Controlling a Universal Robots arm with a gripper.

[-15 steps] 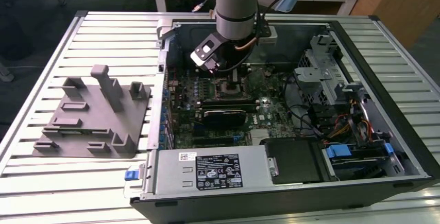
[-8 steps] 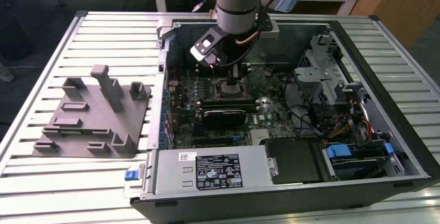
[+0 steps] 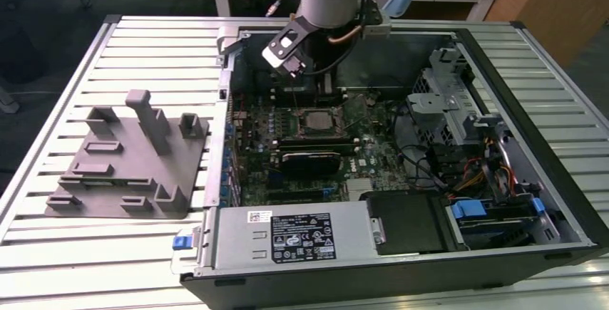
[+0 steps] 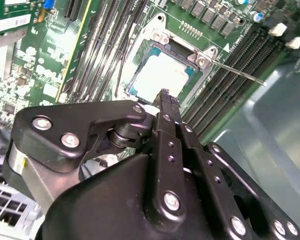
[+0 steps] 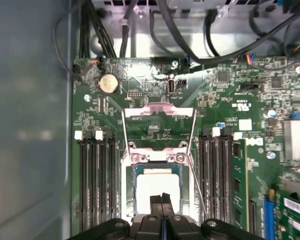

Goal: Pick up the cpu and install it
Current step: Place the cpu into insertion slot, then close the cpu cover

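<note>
1. Cpu (image 5: 157, 184): flat in the socket (image 5: 157, 168), mid-motherboard (image 5: 240, 90); load plate (image 5: 160, 111) swung open.
2. Claw (image 5: 161, 199): fingers pressed together, pinching nothing, tips over the cpu's edge.
3. Fixture (image 3: 124, 160): on the bench (image 3: 95, 267), beside the case (image 3: 561, 182).

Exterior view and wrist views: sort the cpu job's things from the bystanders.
Job: cpu, lying in the socket; gripper, shut, over it.
Bystanders: grey fixture, power supply, coin battery, memory slots.
</note>
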